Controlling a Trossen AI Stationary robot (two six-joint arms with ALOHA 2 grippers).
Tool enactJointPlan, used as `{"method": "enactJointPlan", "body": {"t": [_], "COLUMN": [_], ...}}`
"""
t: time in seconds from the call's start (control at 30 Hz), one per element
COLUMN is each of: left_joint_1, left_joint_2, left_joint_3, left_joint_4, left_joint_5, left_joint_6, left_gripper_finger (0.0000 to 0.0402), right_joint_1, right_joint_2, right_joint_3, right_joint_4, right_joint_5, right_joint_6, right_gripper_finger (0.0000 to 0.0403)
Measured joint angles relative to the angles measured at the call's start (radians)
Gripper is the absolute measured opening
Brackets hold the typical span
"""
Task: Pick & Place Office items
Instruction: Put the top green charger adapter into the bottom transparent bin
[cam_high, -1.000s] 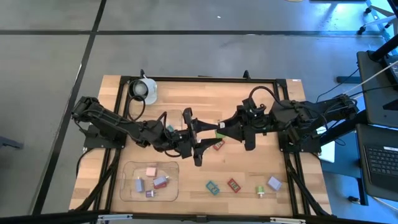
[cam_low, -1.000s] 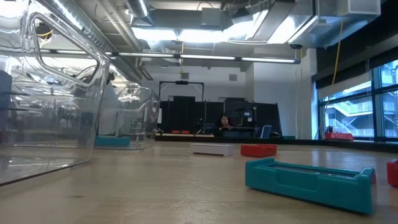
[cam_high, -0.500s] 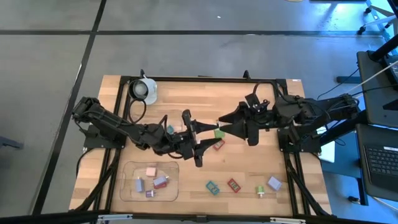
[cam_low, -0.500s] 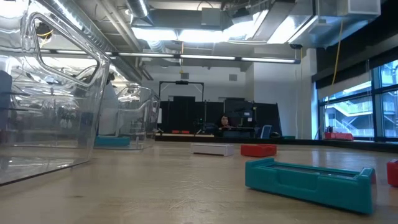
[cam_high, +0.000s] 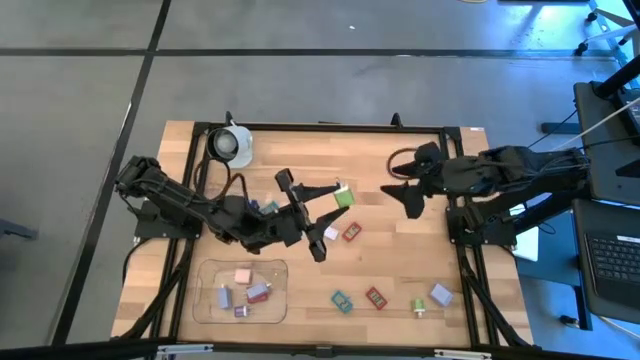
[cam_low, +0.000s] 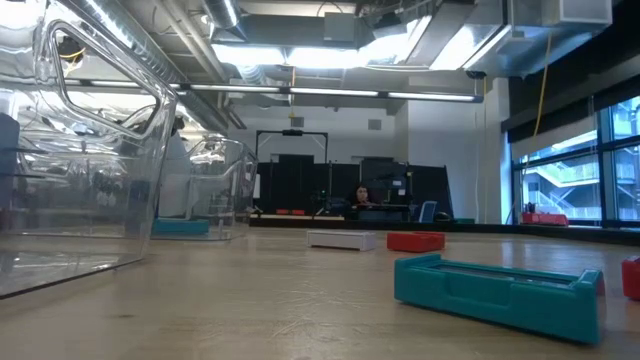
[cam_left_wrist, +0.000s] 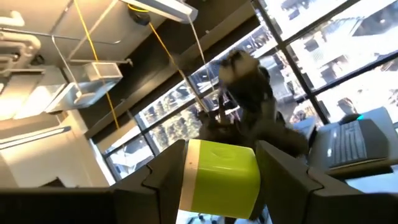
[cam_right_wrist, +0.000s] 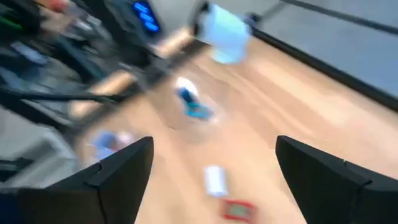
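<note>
While the tabletop (cam_high: 400, 270) carries most of the clutter, the step in hand belongs to the left arm, which reaches from the left toward the middle. Its jaws (cam_high: 340, 196) are closed on a green piece (cam_high: 343, 195), raised off the wood; the left wrist view shows that green piece (cam_left_wrist: 222, 178) pinched squarely between both fingers (cam_left_wrist: 166, 180). The right arm lies along the far right side, its jaws (cam_high: 402, 196) spread wide and holding nothing, well apart from the pieces.

A clear tray (cam_high: 208, 300) sits at the near left and holds 4 pieces in pink, lavender and blue. A white cup (cam_high: 231, 143) stands at the far left corner. Loose on the wood are a white piece (cam_high: 331, 232) and a red piece (cam_high: 351, 232) just beside each other near the middle, and a row of 4 along the near edge: teal (cam_high: 341, 300), red (cam_high: 376, 297), a small green-and-white one (cam_high: 419, 308) and lavender (cam_high: 441, 294).

To do this well, I judge the left arm should hold its grip firm, swing back toward the tray at a height that clears its wall, and release only when low over a bare patch, so the piece neither bounces out nor knocks the others. The grip looks centred, so slipping seems unlikely.
</note>
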Motion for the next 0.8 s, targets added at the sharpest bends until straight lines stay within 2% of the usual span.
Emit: {"method": "enactJointPlan", "body": {"t": [0.13, 0.23, 0.37, 0.5, 0.6, 0.67, 0.8], "left_joint_1": [-0.02, -0.037, -0.057, -0.072, -0.088, -0.096, -0.101], "left_joint_2": [0.0, -0.001, -0.001, -0.001, -0.001, -0.001, -0.003], "left_joint_3": [0.001, 0.001, 0.001, 0.001, 0.001, 0.001, 0.001], "left_joint_4": [-0.006, -0.039, -0.162, -0.422, -0.659, -0.827, -1.149], "left_joint_5": [-0.02, -0.073, -0.229, -0.328, -0.311, -0.256, -0.031], "left_joint_6": [-0.053, -0.153, -0.415, -0.737, -1.028, -1.233, -1.61], "left_gripper_finger": [0.017, 0.017, 0.0171, 0.0171, 0.0171, 0.0171, 0.0171], "right_joint_1": [0.017, 0.032, 0.049, 0.054, 0.054, 0.054, 0.054], "right_joint_2": [0.012, 0.038, 0.077, 0.121, 0.156, 0.177, 0.216], "right_joint_3": [-0.001, -0.002, -0.002, -0.002, -0.002, -0.002, -0.002], "right_joint_4": [-0.145, -0.212, -0.239, -0.238, -0.239, -0.239, -0.241], "right_joint_5": [0.069, 0.1, 0.14, 0.157, 0.157, 0.152, 0.149], "right_joint_6": [0.032, 0.098, 0.124, 0.127, 0.129, 0.13, 0.127], "right_gripper_finger": [0.0341, 0.0341, 0.0341, 0.0341, 0.0341, 0.0341, 0.0341]}}
